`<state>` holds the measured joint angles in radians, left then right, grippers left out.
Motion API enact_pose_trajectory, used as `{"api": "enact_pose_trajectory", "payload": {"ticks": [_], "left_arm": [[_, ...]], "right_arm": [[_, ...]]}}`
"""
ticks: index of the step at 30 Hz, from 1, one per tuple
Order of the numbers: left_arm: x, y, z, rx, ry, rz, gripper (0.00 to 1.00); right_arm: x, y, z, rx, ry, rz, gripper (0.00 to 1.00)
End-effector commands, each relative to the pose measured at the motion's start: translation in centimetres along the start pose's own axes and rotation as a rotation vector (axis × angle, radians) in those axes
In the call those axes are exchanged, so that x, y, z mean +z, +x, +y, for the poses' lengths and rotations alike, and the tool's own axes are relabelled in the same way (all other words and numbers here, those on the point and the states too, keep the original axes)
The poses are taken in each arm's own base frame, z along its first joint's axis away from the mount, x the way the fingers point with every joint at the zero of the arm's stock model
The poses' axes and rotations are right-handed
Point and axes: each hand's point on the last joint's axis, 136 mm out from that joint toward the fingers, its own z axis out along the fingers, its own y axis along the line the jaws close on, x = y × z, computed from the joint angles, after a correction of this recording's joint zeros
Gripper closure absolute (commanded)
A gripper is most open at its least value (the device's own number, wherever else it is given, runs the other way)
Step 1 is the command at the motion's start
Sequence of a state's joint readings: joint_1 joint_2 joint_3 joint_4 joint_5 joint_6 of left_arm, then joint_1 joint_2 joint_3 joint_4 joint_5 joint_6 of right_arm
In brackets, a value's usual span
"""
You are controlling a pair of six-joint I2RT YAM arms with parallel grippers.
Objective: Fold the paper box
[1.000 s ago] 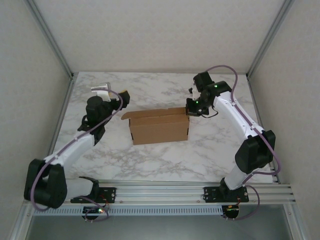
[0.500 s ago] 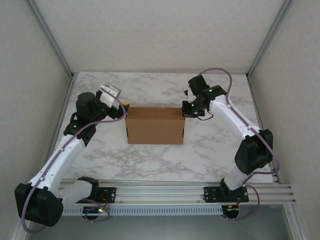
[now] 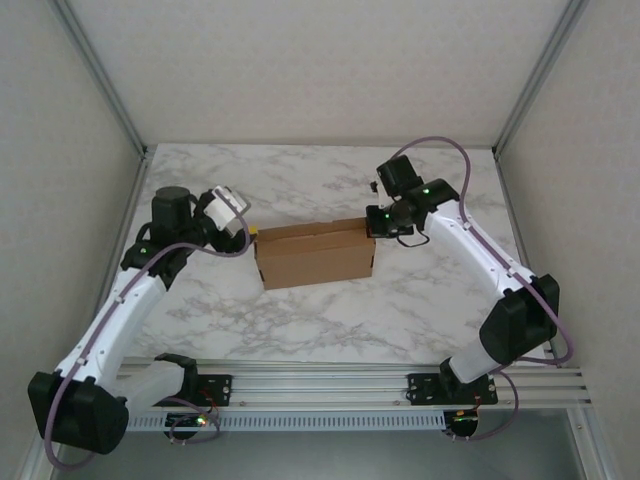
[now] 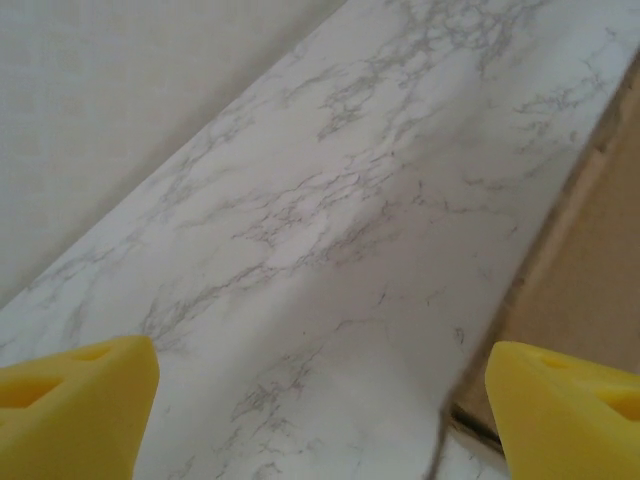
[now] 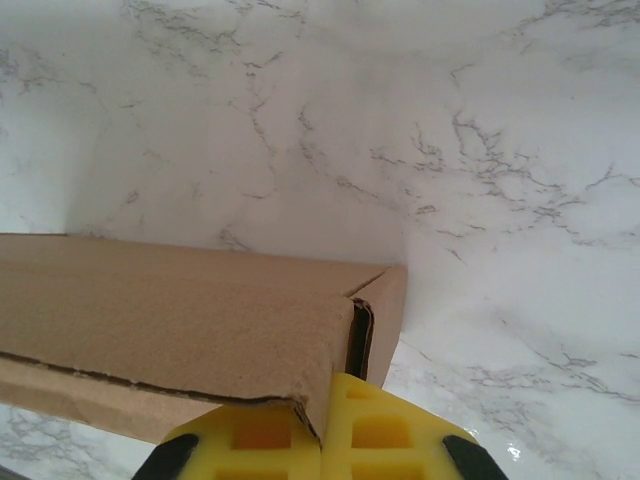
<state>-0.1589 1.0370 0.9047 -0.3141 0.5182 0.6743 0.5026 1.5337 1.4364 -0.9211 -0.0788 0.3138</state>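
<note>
Marble-topped table [image 3: 330,320] carries the paper box [image 3: 315,255] at the middle of the top view, lying as a shallow brown block. At its right end, the right gripper [image 5: 320,440] has its yellow pads pressed together, pinching a corner of the cardboard. The left gripper [image 4: 320,420] stands spread wide just beside the box's left end, with bare marble between its fingers [image 4: 70,400].

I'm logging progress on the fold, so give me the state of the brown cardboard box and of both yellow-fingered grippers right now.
Brown cardboard paper box: stands on the marble table folded up as a box, top panel down, with a thin gap along its edge.
Left gripper: open, nothing between its fingers, beside the box's left end.
Right gripper: shut on a corner of the box's top panel.
</note>
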Motion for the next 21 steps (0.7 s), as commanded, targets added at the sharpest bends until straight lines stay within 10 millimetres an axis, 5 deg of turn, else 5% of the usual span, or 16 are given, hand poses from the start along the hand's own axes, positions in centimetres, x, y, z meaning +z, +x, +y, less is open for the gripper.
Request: {"api": "enact_pose_trajectory", "payload": {"ticks": [1,8,15,21], "left_arm": [[-0.5,2.2,-2.0,0.029,0.045,0.020,0.15],[-0.4,3.7,-1.4,0.028,-0.030,0.033,0.23],[1.1,3.0,-1.8,-0.026,0.033,-0.006,0.29],[1.4,3.0,-2.1,-0.049,0.054,-0.014,0.55]], "right_arm": [[-0.8,-0.1,-0.2,-0.018,0.014,-0.040,0.97],[-0.4,0.1,0.0,-0.013,0.001,-0.029,0.97],[-0.4,0.2,0.3,-0.022,-0.008,-0.027,0.97],[-0.5,0.3,0.3,-0.026,0.002,-0.029,0.98]]}}
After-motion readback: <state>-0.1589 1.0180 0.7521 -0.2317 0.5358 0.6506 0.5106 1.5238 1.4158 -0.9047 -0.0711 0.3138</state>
